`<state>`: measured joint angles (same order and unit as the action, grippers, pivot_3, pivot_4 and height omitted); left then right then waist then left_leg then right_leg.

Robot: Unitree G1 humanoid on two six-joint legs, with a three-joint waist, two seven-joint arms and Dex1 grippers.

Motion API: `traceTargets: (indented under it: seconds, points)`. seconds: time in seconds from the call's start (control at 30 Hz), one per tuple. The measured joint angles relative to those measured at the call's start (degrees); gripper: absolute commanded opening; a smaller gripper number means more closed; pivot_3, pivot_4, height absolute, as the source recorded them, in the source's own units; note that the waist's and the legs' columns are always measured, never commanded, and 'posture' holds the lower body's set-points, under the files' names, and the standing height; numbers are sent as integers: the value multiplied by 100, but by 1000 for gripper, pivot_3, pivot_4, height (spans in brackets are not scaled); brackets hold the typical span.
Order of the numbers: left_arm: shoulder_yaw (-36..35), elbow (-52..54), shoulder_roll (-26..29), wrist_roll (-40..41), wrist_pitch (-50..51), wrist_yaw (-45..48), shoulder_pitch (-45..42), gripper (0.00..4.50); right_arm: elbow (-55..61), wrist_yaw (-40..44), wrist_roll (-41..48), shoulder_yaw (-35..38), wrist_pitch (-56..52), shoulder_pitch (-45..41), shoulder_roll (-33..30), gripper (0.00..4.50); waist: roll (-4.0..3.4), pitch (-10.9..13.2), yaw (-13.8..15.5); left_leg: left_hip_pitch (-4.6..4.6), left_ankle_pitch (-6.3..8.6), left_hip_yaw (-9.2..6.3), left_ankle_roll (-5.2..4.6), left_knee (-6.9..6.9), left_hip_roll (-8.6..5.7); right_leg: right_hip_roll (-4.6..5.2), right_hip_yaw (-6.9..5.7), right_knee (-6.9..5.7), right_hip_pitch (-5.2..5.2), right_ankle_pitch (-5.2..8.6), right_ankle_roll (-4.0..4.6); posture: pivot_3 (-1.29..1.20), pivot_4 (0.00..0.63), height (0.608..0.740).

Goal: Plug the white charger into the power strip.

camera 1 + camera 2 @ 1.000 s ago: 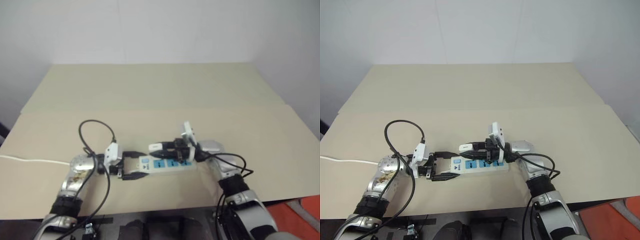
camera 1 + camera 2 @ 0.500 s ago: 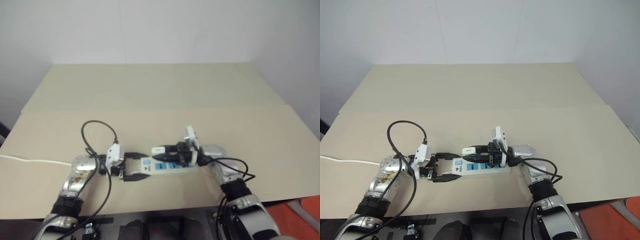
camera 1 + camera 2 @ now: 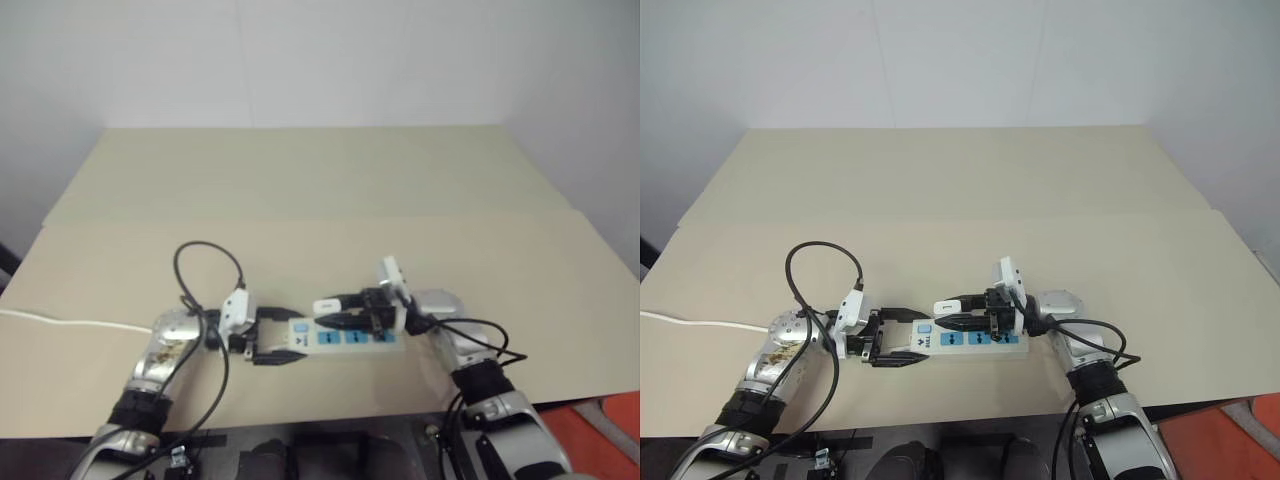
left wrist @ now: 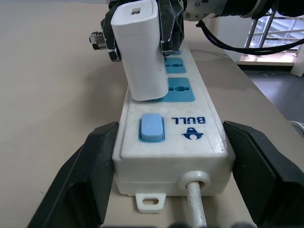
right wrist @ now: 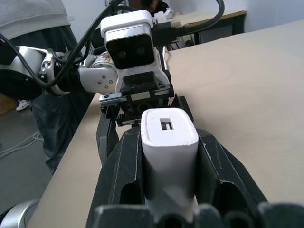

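Right gripper [image 3: 962, 318] of mine clamping the white charger [image 4: 141, 50] over the power strip [image 3: 965, 340] at lower centre of the worktop [image 3: 970, 190], left gripper [image 3: 902, 338] pinching the strip's switch end.

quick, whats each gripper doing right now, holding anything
Left gripper: closed on the switch end of the power strip, one finger on each side.
Right gripper: closed on the white charger, over the strip.
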<state>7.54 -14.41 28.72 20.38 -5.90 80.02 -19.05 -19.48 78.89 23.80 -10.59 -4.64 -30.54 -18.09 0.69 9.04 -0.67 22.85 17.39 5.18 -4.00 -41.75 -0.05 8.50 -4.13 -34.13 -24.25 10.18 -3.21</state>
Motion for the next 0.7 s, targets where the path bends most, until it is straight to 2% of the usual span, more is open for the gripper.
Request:
traceTargets:
  seconds: [0.7]
  points:
    - [60,126,-21,-2,-8,-203,81,3209,311,-285,-23,-164,428,239,-313,1107,0,0,-4,-1,0,0,0,0,5,0,2,0,0,0,0,0,150,740]
